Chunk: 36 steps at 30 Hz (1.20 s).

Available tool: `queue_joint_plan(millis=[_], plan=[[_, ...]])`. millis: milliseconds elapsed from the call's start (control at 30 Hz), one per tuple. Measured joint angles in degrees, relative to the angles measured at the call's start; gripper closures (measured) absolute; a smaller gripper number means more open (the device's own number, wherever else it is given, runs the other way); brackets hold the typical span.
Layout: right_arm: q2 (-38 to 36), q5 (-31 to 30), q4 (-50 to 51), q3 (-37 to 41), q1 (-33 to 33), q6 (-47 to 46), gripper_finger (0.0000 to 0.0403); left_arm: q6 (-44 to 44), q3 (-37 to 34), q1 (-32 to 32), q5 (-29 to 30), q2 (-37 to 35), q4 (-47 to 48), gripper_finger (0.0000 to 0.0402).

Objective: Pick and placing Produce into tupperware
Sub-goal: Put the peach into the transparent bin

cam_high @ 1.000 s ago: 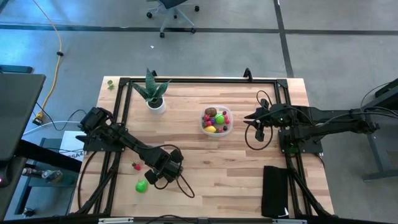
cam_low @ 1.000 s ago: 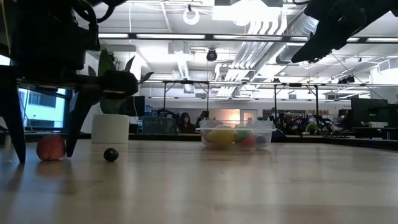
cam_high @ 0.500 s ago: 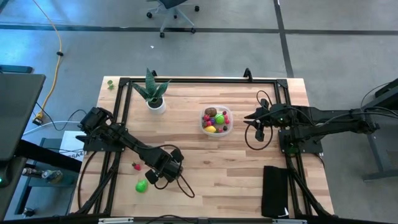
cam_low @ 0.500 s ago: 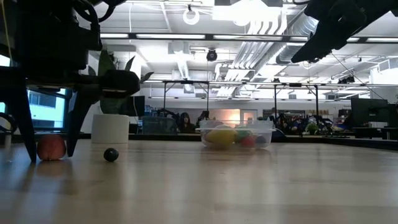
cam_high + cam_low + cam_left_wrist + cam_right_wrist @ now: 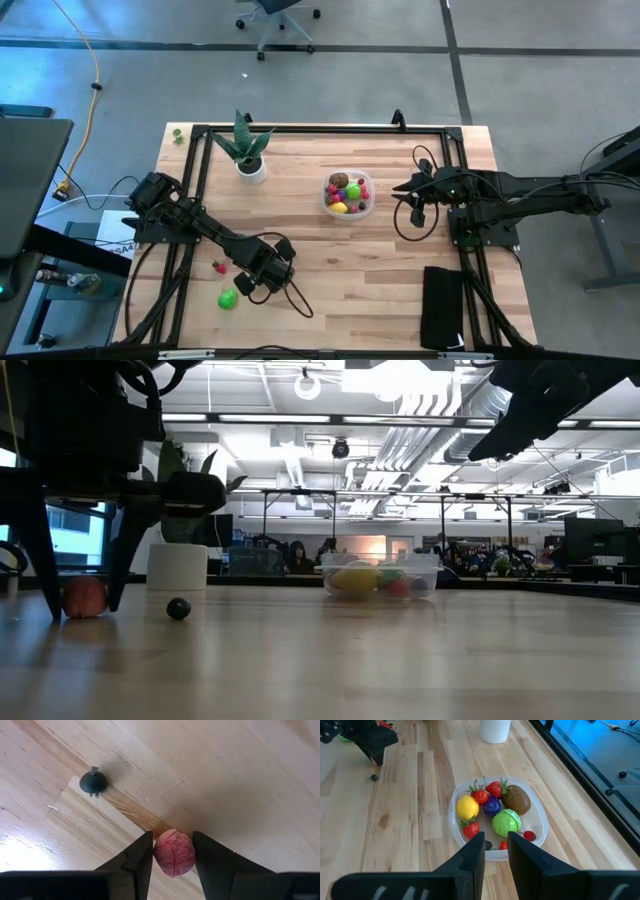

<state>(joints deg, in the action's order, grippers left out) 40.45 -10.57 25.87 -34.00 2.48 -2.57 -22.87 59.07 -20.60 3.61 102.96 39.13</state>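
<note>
My left gripper point(image 5: 243, 284) is down at the table near its left near corner, closed on a pink-red round fruit point(image 5: 174, 854), held between the fingers at the table top. The low view shows the fruit point(image 5: 84, 597) with the fingers closed against it. A tiny dark berry point(image 5: 93, 781) lies just beyond it. The clear tupperware point(image 5: 368, 200) sits at the table's middle with several fruits inside. My right gripper point(image 5: 496, 845) hangs above the table just right of it, fingers narrowly apart and empty.
A spiky plant in a white pot point(image 5: 247, 150) stands at the far left. A red strawberry point(image 5: 218, 267) and a bright green fruit point(image 5: 228, 298) lie beside my left gripper. A black object point(image 5: 442, 305) rests at the right near corner. Bare wood spans the middle.
My left gripper's fingers have drawn closer together around the pink-red fruit; in the low view the outer finger has stepped in toward it. The fruit has stayed on the table.
</note>
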Motion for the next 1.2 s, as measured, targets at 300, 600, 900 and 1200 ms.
queue_joint_plan(millis=[300, 600, 900, 1200], plan=[[0.0, 0.0, 0.0, 0.0, 0.0, 0.0, 0.0329, 0.0, 0.0, 0.0, 0.1, 0.0, -0.15, 0.0276], [0.0, 0.0, 0.0, 0.02, 0.0, 0.0, 0.0329, -2.39, 3.3, 2.49, 2.02, 0.11, 2.14, 0.0276], [0.0, -0.01, 0.0, 0.02, 0.0, 0.0, 0.0329, -13.88, 14.96, 10.17, 7.23, 0.11, 8.88, 0.0276], [0.0, -0.01, -0.02, 0.02, 0.0, 0.0, 0.0329, -31.15, 28.82, 23.19, 9.64, 0.02, 8.25, 0.0276]])
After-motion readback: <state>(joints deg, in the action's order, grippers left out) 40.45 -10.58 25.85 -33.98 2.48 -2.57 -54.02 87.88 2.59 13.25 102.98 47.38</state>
